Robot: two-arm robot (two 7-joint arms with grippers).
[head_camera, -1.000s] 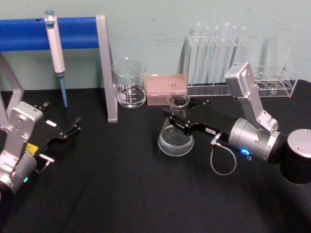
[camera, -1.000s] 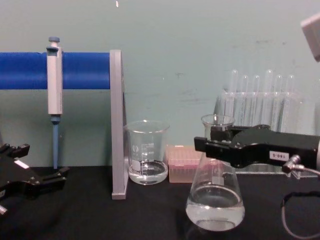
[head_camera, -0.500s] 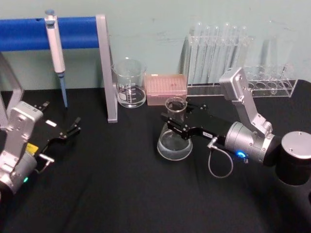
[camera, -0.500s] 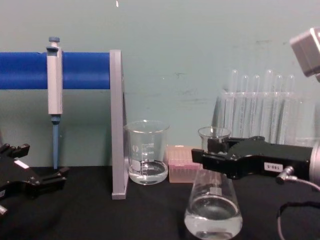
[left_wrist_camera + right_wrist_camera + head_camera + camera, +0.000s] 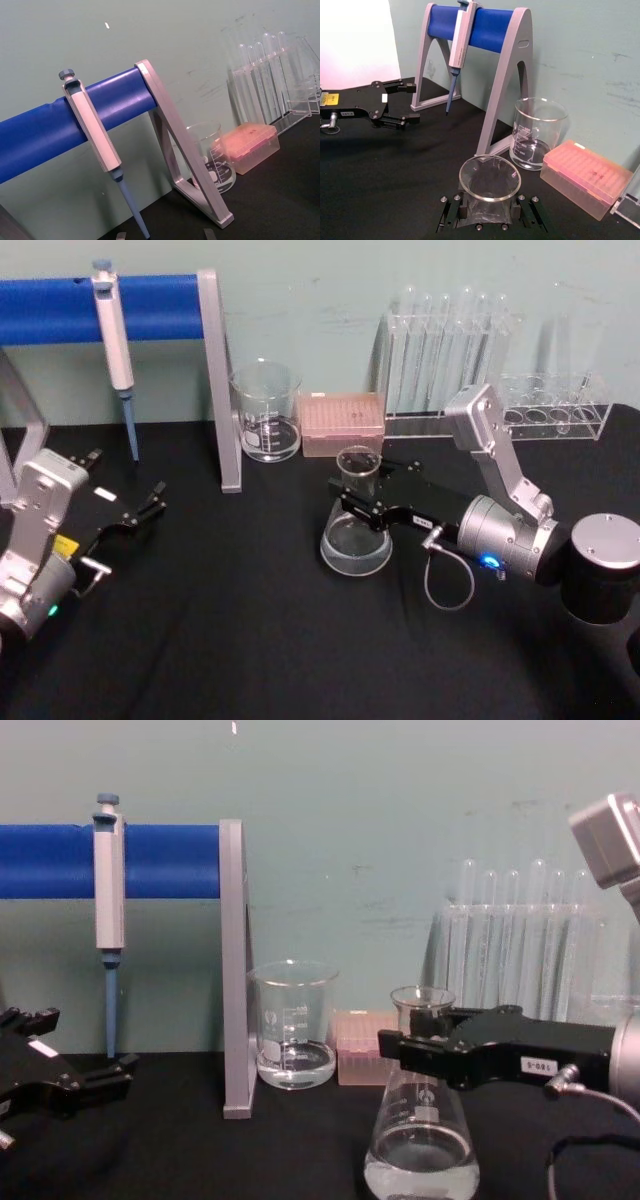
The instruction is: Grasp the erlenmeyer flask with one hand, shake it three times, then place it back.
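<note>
Gripping the flask (image 5: 355,532) by its narrow neck, the right gripper (image 5: 362,490) has a black finger pressed against each side of the glass just under the flared rim, as the right wrist view shows from above (image 5: 490,215). The flask stands upright to the right of the beaker (image 5: 266,415) and nearer the robot, well apart from it, with a shallow pool of clear liquid in its wide base. In the chest view the flask (image 5: 422,1140) sits low in the picture; whether its base touches the black table (image 5: 250,640) cannot be told. The right arm reaches in from the far right of the beaker. A pink box (image 5: 343,423) lies just beside the beaker on its right, and a rack of test tubes (image 5: 450,360) stands farther right, against the wall. Just left of the beaker rises the grey leg of a blue-barred stand (image 5: 215,380), with a pipette (image 5: 115,335) hanging from the bar. The left gripper (image 5: 150,502) waits well to the left of the beaker, nearer the robot, its fingers spread and holding nothing.
</note>
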